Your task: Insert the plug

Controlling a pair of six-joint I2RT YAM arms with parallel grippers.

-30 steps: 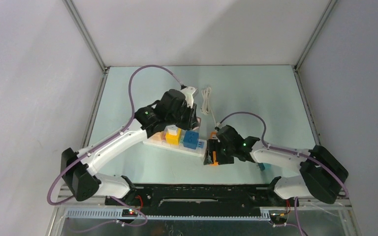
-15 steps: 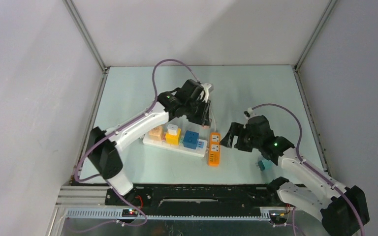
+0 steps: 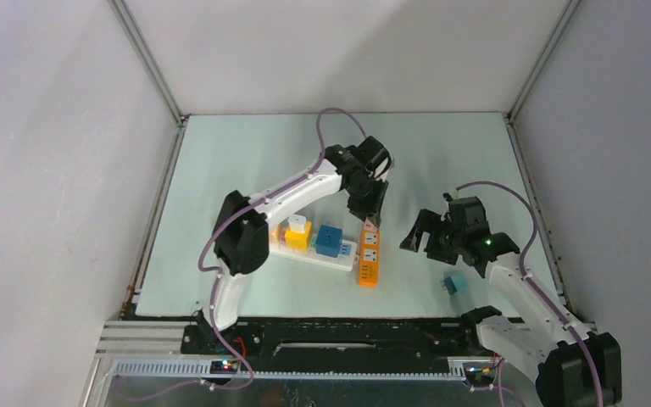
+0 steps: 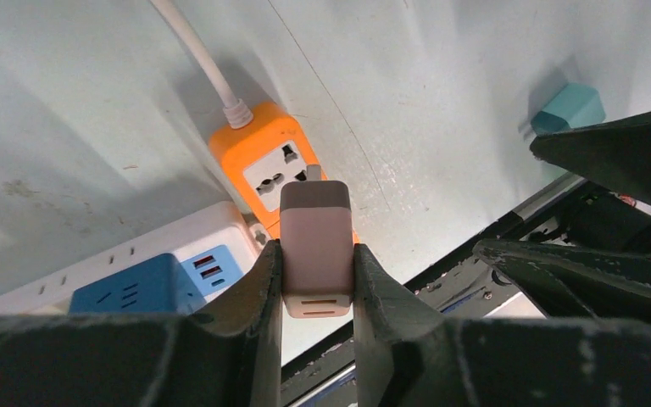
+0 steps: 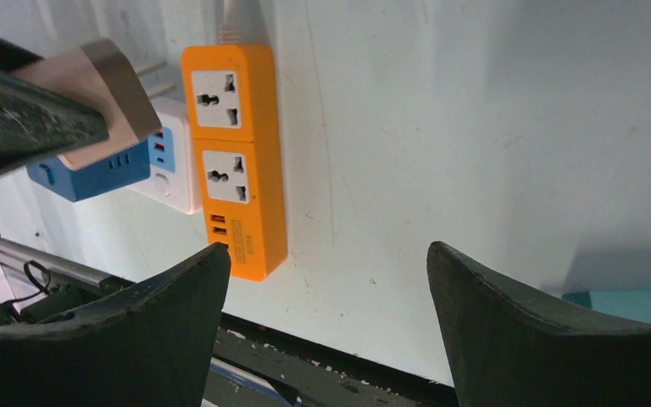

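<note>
Left hand (image 4: pixel 316 254): closed on the plug (image 4: pixel 316 246). The two dark fingers (image 4: pixel 263 288) press its long sides. The pale pink body stands out past the fingertips.

Plug, position: held off the bench (image 3: pixel 246 161), over the orange strip (image 4: pixel 246 140). In the left wrist view the plug covers the middle of the strip's face. One socket shows beyond it, next to the point where the white cord (image 4: pixel 199 51) enters the strip. In the right wrist view the plug (image 5: pixel 110 85) sits just left of the orange strip (image 5: pixel 237 161), level with the socket nearer the cord. Its two metal prongs (image 5: pixel 159 75) are bare and point toward the strip; they are in no socket. Whether they touch the casing cannot be told.

In the top view the left hand (image 3: pixel 371 212) hangs over the cord end of the orange strip (image 3: pixel 370 254), which lies on the bench. The strip lies against the right end of the white strip (image 3: pixel 343 257). The white strip carries a blue adapter (image 3: pixel 330 241) and a yellow adapter (image 3: pixel 297 235).

Right hand (image 3: pixel 424 246): wide open and holding nothing. It hovers to the right of the orange strip, apart from it. In its own view, bare bench and the strip's lower end show between its fingers (image 5: pixel 169 322). A teal cube (image 3: pixel 454 284) lies on the bench near the right arm, well apart from the plug.
</note>
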